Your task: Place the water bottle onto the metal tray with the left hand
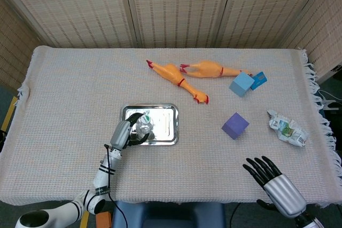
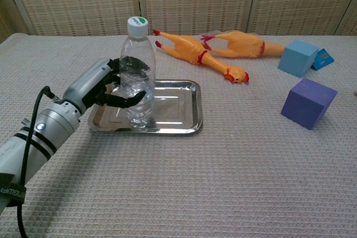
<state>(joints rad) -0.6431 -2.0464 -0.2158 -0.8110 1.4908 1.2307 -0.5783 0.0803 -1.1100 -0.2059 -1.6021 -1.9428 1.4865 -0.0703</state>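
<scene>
A clear water bottle (image 2: 138, 76) with a white and green cap stands upright over the left half of the metal tray (image 2: 178, 104); whether its base touches the tray I cannot tell. My left hand (image 2: 105, 86) grips the bottle around its middle, fingers wrapped round it. From above, the bottle (image 1: 143, 123) and left hand (image 1: 125, 133) sit at the tray's (image 1: 165, 126) left side. My right hand (image 1: 272, 180) rests near the table's front right edge, fingers apart, holding nothing.
Two rubber chickens (image 1: 179, 78) (image 1: 211, 69) lie behind the tray. A light blue cube (image 1: 241, 84), a small blue item (image 1: 258, 79), a purple cube (image 1: 235, 125) and a crumpled wrapper (image 1: 287, 128) lie to the right.
</scene>
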